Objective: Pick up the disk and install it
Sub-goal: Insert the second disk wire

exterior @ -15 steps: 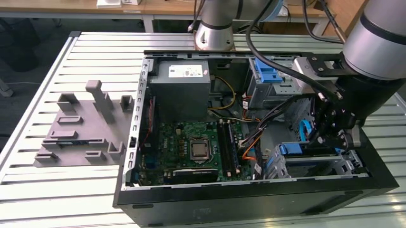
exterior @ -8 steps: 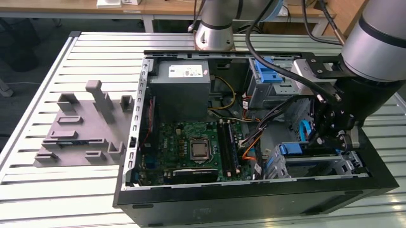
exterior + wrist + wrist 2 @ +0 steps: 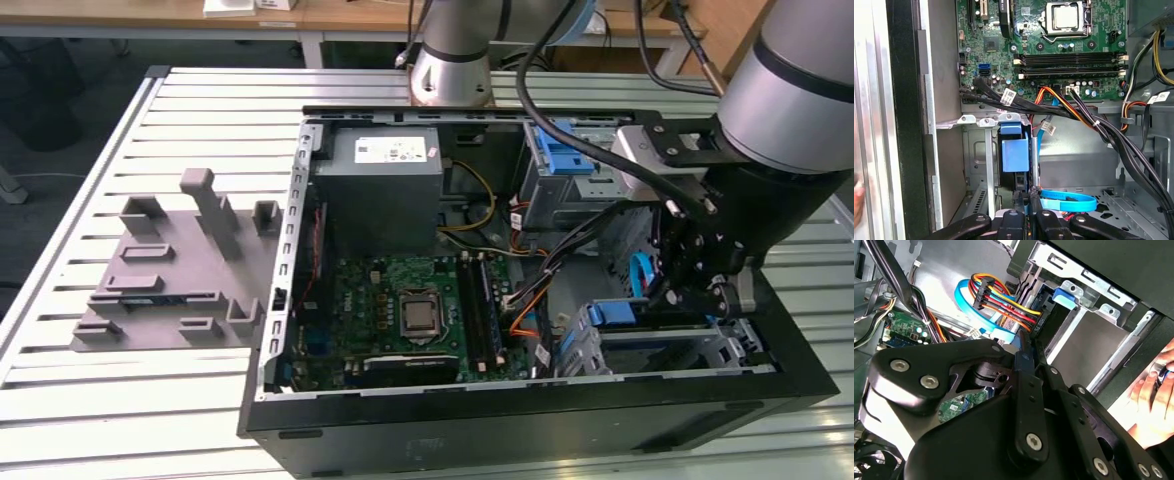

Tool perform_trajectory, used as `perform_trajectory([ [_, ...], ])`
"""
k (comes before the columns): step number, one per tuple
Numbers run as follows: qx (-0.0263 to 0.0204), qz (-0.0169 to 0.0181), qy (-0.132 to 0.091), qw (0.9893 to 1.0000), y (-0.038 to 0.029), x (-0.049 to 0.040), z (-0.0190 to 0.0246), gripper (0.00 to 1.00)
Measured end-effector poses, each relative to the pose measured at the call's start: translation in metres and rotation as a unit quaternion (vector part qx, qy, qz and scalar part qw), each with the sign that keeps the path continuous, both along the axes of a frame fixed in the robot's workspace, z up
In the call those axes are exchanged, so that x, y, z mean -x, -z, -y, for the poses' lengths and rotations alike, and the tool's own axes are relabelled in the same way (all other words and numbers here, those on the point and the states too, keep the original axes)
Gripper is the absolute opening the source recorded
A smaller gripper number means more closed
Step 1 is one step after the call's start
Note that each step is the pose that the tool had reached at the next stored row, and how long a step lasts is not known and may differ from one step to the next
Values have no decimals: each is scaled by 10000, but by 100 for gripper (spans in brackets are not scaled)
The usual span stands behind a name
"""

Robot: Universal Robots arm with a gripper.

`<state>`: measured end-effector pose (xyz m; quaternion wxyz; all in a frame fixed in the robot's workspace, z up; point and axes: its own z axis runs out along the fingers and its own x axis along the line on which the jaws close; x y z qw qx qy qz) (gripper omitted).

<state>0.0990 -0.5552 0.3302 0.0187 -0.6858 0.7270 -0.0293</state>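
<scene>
The disk (image 3: 1015, 152) stands on edge in the grey drive cage (image 3: 985, 165) at the case's front corner. Its blue plastic bracket faces the first wrist camera, with the dark body behind it. In the second wrist view the disk (image 3: 1046, 322) runs from the fingers into the cage, ending at its blue tab. My gripper (image 3: 1028, 197) is shut on the disk's near edge, the black fingers (image 3: 1030, 371) pressed close together. In the exterior view the gripper (image 3: 683, 292) reaches down into the open computer case on the exterior view's right, beside the blue bracket (image 3: 613, 313).
Black, orange and blue cables (image 3: 1069, 107) cross just beside the cage. The green motherboard (image 3: 414, 310), a grey box with a white sticker (image 3: 387, 170) and an upper cage with a blue latch (image 3: 561, 150) fill the case. A person's hand (image 3: 1154, 390) is outside the case wall. A grey fixture (image 3: 174, 270) lies on the slatted table.
</scene>
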Motion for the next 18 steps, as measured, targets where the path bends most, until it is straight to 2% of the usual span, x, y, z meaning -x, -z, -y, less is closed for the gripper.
perform_trajectory([
  [6,-2,0,0,10000,3,0,1,17],
  [7,-2,0,0,10000,2,0,1,23],
  [12,0,0,0,10000,-1,0,1,25],
  [13,0,0,0,10000,-4,0,1,31],
  [18,-1,0,0,10000,-39,0,1,31],
])
